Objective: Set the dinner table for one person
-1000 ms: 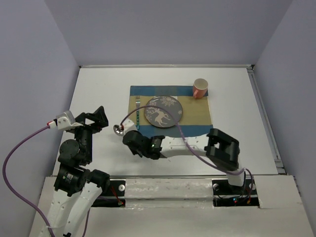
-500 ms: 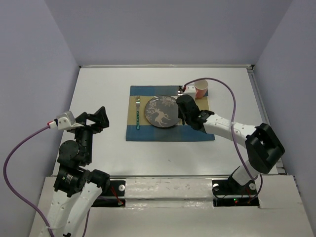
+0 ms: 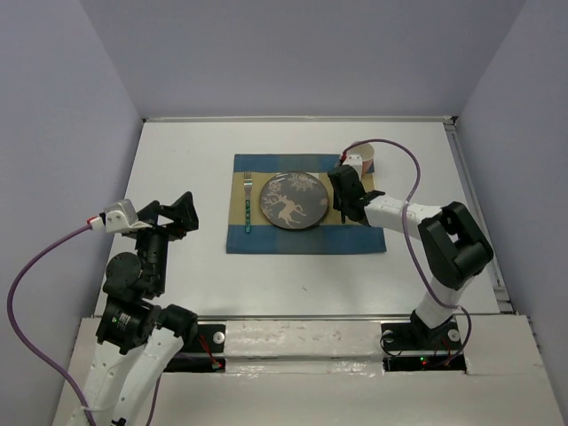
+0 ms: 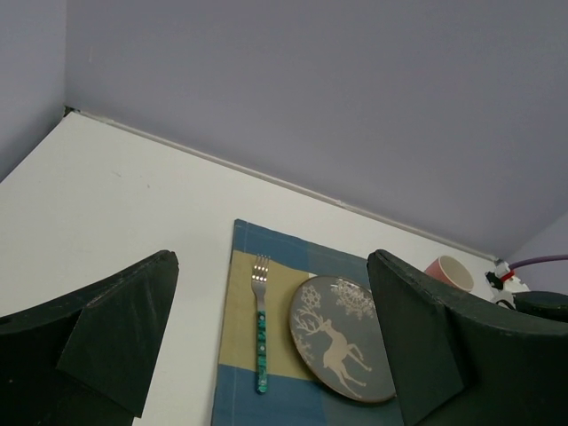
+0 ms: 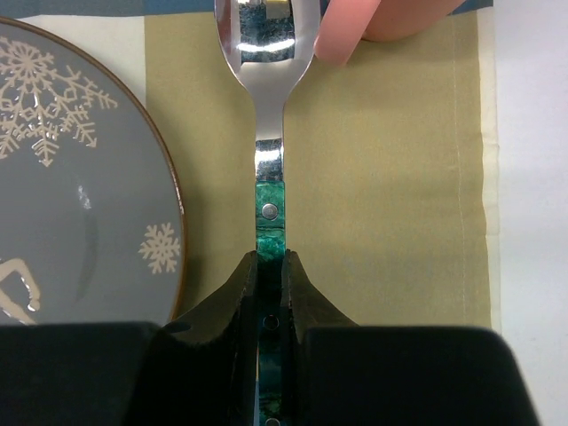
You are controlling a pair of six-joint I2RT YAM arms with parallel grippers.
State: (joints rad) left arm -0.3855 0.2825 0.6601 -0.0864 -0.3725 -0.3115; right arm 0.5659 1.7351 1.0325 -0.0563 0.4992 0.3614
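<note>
Nearest, the left gripper is held wide open and empty above the table's left part. Farther on, the spoon's green handle is pinched by the nearly closed right gripper over the placemat, just right of the plate, with its bowl by the cup.

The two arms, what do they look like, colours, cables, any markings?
The left arm and right arm have white links and black joints. The left hand and right hand are black and two-fingered, with wedge-shaped tips. A purple cable loops to each wrist, ending at a small red connector.
</note>
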